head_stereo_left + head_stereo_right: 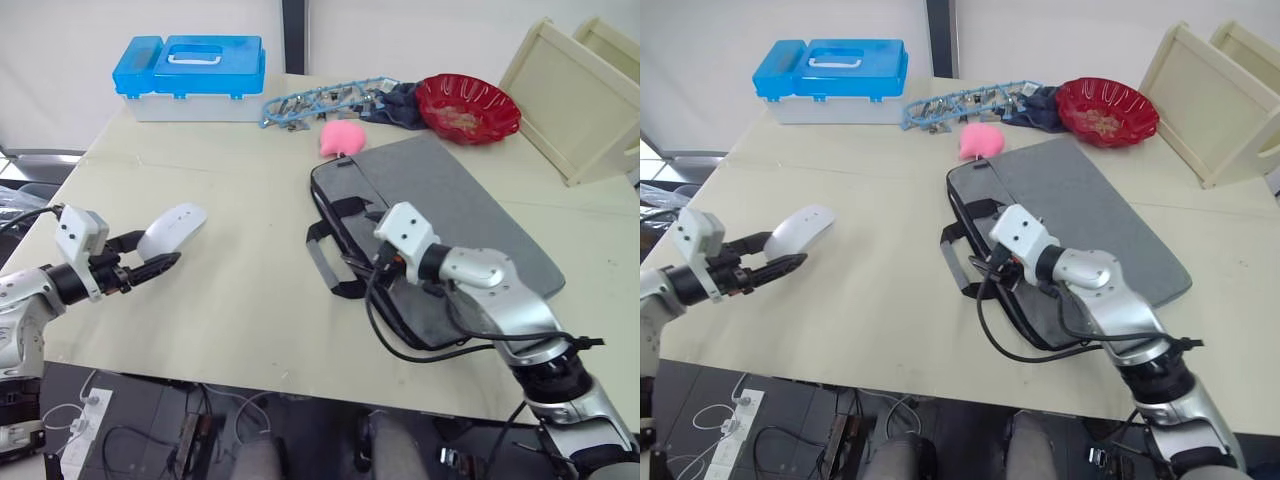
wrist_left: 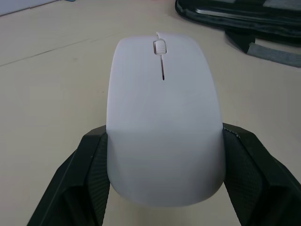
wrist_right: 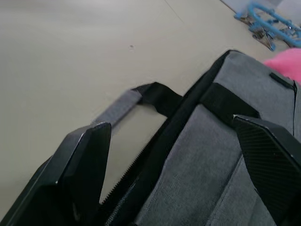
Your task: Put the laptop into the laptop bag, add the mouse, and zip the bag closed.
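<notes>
L gripper [image 2: 164, 188] jaws are closed on the mouse [image 2: 163, 117], pads on both flanks of its rear, wheel end pointing away, prob. so it can go nose-first into the laptop bag [image 1: 470, 215]. R gripper [image 3: 174, 183] jaws are spread wide, empty, straddling the bag's zipper edge by a strap handle [image 1: 325, 262], likely to hold the mouth open. On the table [image 1: 230, 300] the mouse is at 9 o'clock of the bag, well apart. Pink fuzzy thing [image 1: 342, 137] touches the bag at 11. Laptop: can't tell.

A pale table [image 1: 250, 300] stands before white walls [image 1: 60, 60], cables on the dark floor [image 1: 130, 430].
</notes>
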